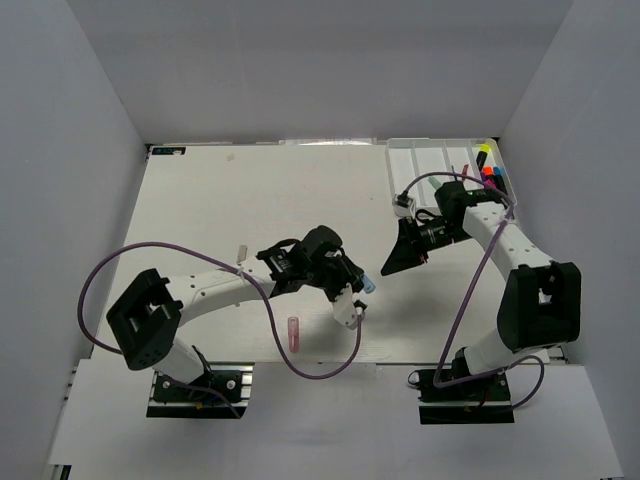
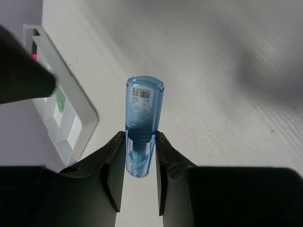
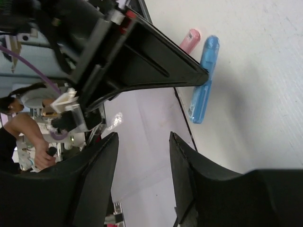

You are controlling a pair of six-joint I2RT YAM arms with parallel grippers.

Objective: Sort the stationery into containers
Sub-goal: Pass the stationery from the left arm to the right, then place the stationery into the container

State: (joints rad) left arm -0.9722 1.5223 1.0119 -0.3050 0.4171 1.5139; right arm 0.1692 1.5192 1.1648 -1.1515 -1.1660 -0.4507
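Left gripper (image 2: 140,137): fingers clamped on the rear end of a blue capsule-shaped piece (image 2: 143,113), most of which stands out ahead of the fingertips over the table (image 2: 227,94). Behind these fingers a pink capsule (image 1: 293,332) lies on the table. Ahead and to their left are the right gripper (image 3: 142,139), fingers apart and holding nothing, and then the white tray (image 2: 73,90). Likely step: handing the piece to the right gripper. Done well, the short clamped end stays firmly held, the piece goes between the right gripper's fingers, and they close on it before release.
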